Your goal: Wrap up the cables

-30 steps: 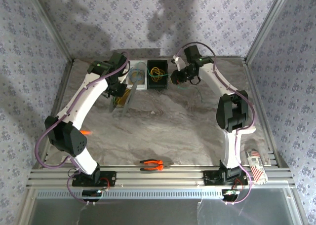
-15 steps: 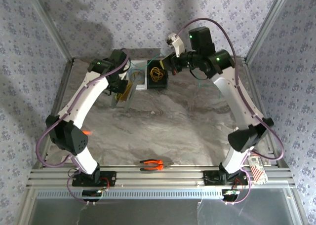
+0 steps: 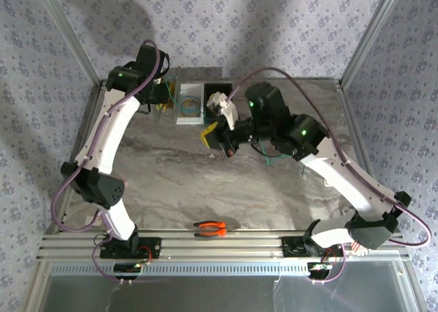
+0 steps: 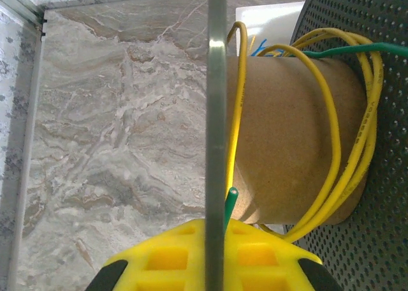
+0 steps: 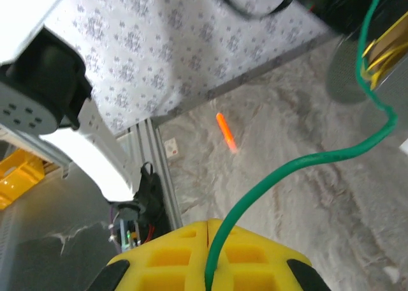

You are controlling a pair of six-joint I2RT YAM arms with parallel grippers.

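Orange pliers (image 3: 211, 228) and white tray (image 3: 189, 107) lie on table (image 3: 171, 182).

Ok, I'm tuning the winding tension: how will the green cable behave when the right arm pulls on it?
Probably floppy: the green cable curves in a slack bend between the right fingers and the spool. It is likely light and a bit springy too, since the yellow cable hangs off the cardboard core in loose loops.

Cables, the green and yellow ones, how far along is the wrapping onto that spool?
Done: the thin yellow cable already loops loosely round the brown cardboard core of the dark grey spool. In hand: the left gripper clamps the spool's flange, the right gripper is shut on the thin green cable leading to it. Left: winding the green one, and the bluish coil in the white tray.
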